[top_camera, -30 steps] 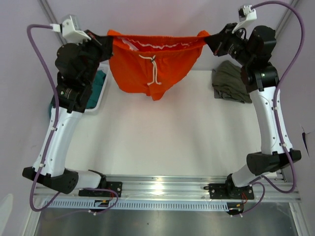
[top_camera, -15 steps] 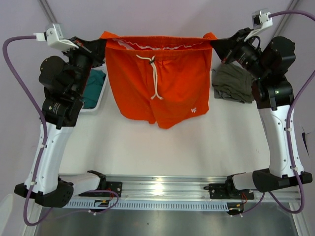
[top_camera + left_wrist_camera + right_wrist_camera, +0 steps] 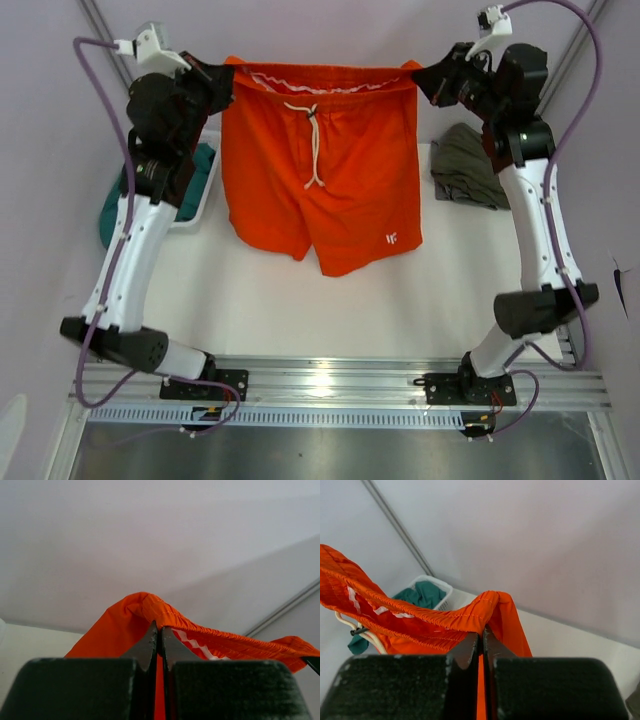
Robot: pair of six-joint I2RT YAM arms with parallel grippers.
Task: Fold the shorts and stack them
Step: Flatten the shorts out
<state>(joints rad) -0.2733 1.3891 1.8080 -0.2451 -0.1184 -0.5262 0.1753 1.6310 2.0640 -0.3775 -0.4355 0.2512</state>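
**Overhead view, with both wrist views.** Nearest the viewer, a ribbed aluminium rail (image 3: 340, 385) carries the bases of two white-and-black jointed arms, the left arm (image 3: 130, 250) and the right arm (image 3: 540, 235). Both rise over a flat white table (image 3: 300, 310).

Above the middle of the table hangs a pair of soft-fabric bright orange shorts (image 3: 330, 180). They are spread flat, front toward the overhead camera, waistband uppermost and legs downward. Whether the hems touch the table cannot be told from above. A white drawstring (image 3: 315, 150) dangles from the gathered waistband, and a small white logo (image 3: 392, 238) marks the leg nearer the right arm.

The left gripper (image 3: 222, 85) is fully closed, its black fingers pinching one corner of the waistband. The left wrist view shows the fingertips pressed together with orange fabric bunched over them. The right gripper (image 3: 420, 82) is likewise clamped tight on the opposite waistband corner, and the elastic runs nearly straight between the two.

Beside the right arm, a crumpled olive-green garment (image 3: 468, 168) lies on the table, apart from the orange shorts. Beside the left arm, a white plastic basket (image 3: 208, 195) at the table's edge holds a teal garment (image 3: 198, 165), partly hidden by that arm. Farthest back stands a plain pale wall (image 3: 330, 30).
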